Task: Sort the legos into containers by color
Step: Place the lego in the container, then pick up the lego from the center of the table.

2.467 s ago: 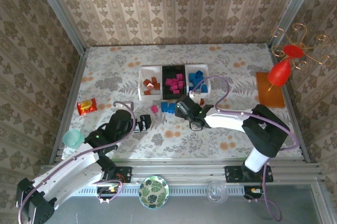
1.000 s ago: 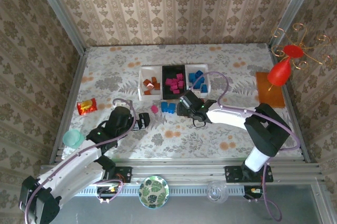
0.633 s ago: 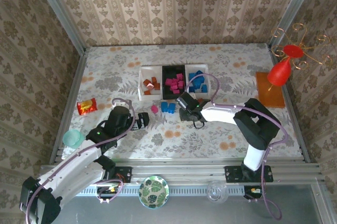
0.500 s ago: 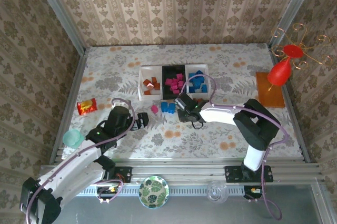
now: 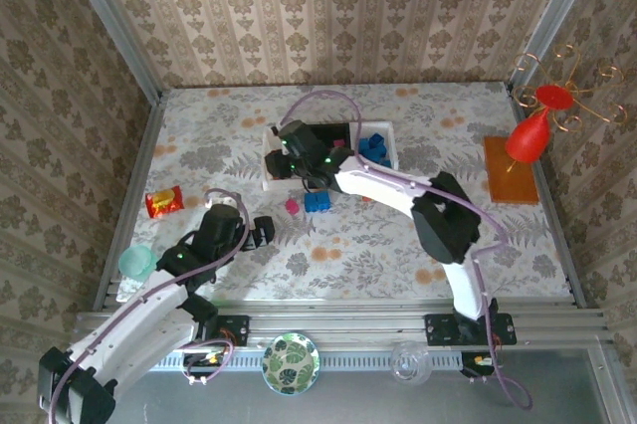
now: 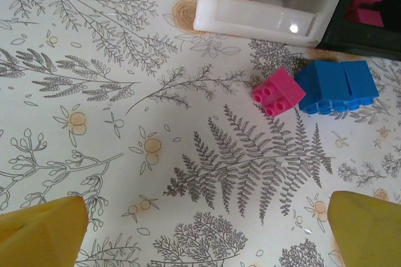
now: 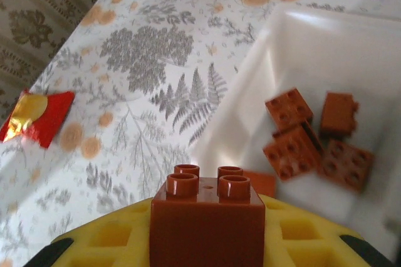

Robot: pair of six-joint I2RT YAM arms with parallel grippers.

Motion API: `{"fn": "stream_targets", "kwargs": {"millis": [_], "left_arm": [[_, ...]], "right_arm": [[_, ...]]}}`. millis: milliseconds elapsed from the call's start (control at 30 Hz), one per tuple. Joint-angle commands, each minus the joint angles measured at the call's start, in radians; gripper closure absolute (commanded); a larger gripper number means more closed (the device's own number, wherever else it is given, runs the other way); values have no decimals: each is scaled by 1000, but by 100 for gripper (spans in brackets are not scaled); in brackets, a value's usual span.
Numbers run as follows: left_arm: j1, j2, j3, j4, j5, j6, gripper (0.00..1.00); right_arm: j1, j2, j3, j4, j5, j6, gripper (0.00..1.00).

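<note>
left claw (image 6: 203, 235) spread wide; right arm (image 5: 398, 188) reaches across leftward, right claw (image 5: 284, 165) clamped on a brown brick (image 7: 207, 226).

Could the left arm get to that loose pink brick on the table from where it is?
Probably yes: the left tool is open, and bare table lies between it and the pink brick. The blue bricks right beside it could get nudged.

Beige damask-papered walls (image 5: 328, 6) surround the pale, floral-patterned table (image 5: 523, 235) on three sides.
</note>
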Motion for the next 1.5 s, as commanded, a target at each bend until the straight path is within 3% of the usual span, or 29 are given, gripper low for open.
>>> {"fn": "stream_targets", "kwargs": {"millis": [0, 33, 100, 133, 233, 433, 633, 767, 867, 1033, 1200, 1467], "left_arm": [[10, 18, -2, -3, 31, 5, 1], [12, 31, -3, 10, 45, 9, 1], [22, 60, -2, 41, 78, 13, 1], [26, 77, -2, 57, 91, 13, 1], [38, 115, 2, 89, 108, 14, 1], [54, 102, 0, 109, 126, 22, 0], [62, 85, -28, 136, 145, 18, 0], [69, 96, -46, 156, 153, 11, 0], [74, 100, -50, 163, 154, 8, 0], [81, 119, -42, 172, 162, 11, 0], [82, 137, -37, 178, 172, 7, 0], [84, 131, -34, 172, 175, 7, 0]], "right_arm": [[-23, 109, 125, -90, -6, 9, 65], [-29, 129, 156, -97, -6, 15, 61], [-42, 146, 195, -103, -13, 24, 38], [-46, 140, 198, -98, -17, 26, 32], [-53, 81, 162, -84, -13, 18, 27], [-43, -196, -193, 9, 33, 68, 26], [-51, -479, -600, 16, 198, 157, 26], [-132, -565, -750, -78, 231, 203, 25], [-167, -595, -843, -33, 183, 183, 28], [-181, -532, -830, -35, 163, 136, 33], [-176, -517, -821, 46, 172, 81, 48], [-183, -410, -705, -6, 218, 16, 52]]}}
